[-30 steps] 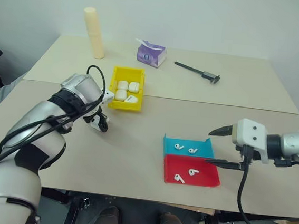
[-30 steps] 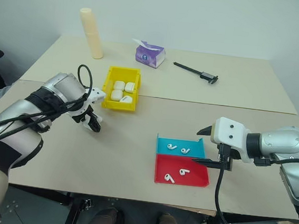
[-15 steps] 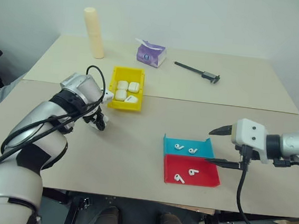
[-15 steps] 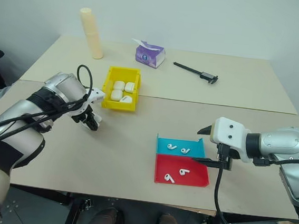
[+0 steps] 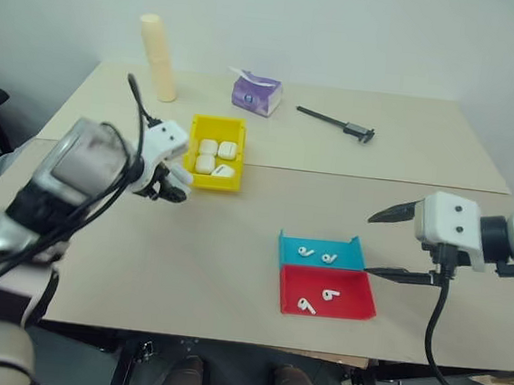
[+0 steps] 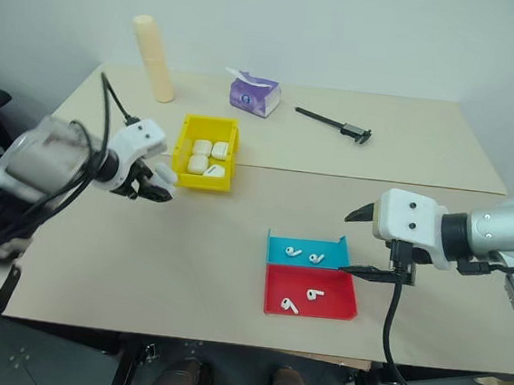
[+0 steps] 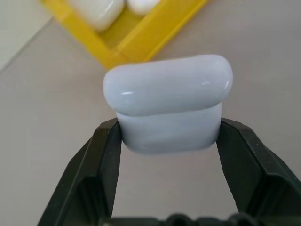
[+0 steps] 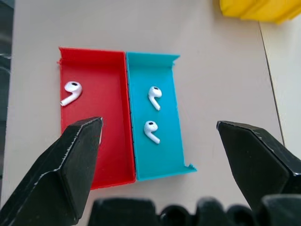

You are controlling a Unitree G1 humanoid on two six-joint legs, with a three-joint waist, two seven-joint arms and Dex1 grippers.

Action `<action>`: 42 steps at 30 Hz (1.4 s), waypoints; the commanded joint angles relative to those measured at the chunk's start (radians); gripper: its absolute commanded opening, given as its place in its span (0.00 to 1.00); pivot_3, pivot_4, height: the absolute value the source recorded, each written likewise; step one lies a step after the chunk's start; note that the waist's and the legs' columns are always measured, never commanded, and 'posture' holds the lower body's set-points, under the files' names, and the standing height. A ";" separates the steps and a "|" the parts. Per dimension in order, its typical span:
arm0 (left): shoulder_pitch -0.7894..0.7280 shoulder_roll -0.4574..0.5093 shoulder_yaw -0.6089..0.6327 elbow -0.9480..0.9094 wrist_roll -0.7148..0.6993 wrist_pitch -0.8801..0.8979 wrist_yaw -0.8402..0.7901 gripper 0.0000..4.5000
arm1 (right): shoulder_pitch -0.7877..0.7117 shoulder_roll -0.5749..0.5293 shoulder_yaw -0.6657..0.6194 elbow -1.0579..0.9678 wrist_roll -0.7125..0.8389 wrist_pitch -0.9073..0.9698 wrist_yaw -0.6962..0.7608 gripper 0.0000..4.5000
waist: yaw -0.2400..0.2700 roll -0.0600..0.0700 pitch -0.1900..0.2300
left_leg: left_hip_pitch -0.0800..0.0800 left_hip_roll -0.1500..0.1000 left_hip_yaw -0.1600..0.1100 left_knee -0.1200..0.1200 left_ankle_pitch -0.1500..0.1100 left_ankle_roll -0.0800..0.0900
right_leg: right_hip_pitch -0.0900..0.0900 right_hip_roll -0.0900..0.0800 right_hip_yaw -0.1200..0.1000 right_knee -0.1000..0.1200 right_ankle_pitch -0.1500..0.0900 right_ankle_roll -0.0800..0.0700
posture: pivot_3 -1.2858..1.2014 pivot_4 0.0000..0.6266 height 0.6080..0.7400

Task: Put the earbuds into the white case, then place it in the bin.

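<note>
**Case gripped on the left, earbuds not loaded yet**

Head view: my left end effector [image 5: 168, 187] is clamped on a white case [image 5: 178, 178], held just off the bench [image 5: 235, 236] at the 7 o'clock corner of the yellow bin [image 5: 212, 183]. The bin already holds several white cases. My right end effector [image 5: 396, 244] is spread wide with nothing in it, hovering at 3 o'clock of the two trays. Teal tray [image 5: 353, 254]: two earbuds [image 5: 316, 254]. Red tray [image 5: 360, 303]: two more.

Left wrist view: black fingers [image 7: 109, 162] pinch the case's lower body on both sides, lid end pointing away and, as far as I can tell, closed. Bin corner sits just beyond it.

Right wrist view: teal tray [image 8: 165, 159] and red tray [image 8: 113, 165] lie between my wide fingers [image 8: 70, 162], buds loose inside.

My read: step one is in hand, case secured. Next I need the lid open and the case carried towards the trays so my right can pick buds; they're tiny and glossy, so the pinch must be precise.
</note>
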 commanded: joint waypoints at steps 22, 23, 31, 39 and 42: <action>0.745 -0.494 0.317 -0.134 -0.208 -1.249 -0.044 0.61 | -0.133 0.005 0.429 -0.235 -0.327 0.165 -0.007 0.81 | 0.011 0.002 -0.002 | 0.004 0.000 0.001 0.001 -0.001 0.001 | 0.003 -0.001 0.000 0.001 0.000 -0.001 | 0.52 0.24 1.00; 0.744 -0.493 0.310 -0.130 -0.205 -1.254 -0.038 0.61 | -0.137 0.013 0.445 -0.236 -0.348 0.173 -0.011 0.81 | 0.010 0.003 -0.003 | 0.004 0.000 0.001 0.001 -0.001 0.001 | 0.003 0.000 0.000 0.001 0.000 -0.001 | 0.52 0.24 1.00; 0.745 -0.481 0.255 -0.130 -0.188 -1.314 -0.036 0.61 | -0.163 0.057 0.531 -0.214 -0.465 0.176 -0.003 0.61 | 0.002 0.003 -0.003 | 0.004 0.000 0.001 0.000 -0.001 0.001 | 0.003 0.000 0.000 0.000 0.000 -0.001 | 0.52 0.24 1.00; 0.770 -0.428 0.218 -0.202 -0.168 -1.214 0.026 0.61 | -0.170 0.104 0.596 -0.156 -0.587 0.145 -0.002 0.61 | -0.004 0.003 -0.003 | 0.005 0.000 0.001 0.000 -0.001 0.001 | 0.003 0.000 0.000 0.001 0.000 -0.001 | 0.52 0.24 1.00; 0.772 -0.428 0.207 -0.198 -0.181 -1.249 0.016 0.61 | -0.175 0.124 0.607 -0.149 -0.609 0.139 0.015 0.61 | -0.008 0.003 -0.003 | 0.005 0.000 0.001 0.000 -0.001 0.001 | 0.003 0.000 0.000 0.001 0.000 -0.001 | 0.52 0.24 1.00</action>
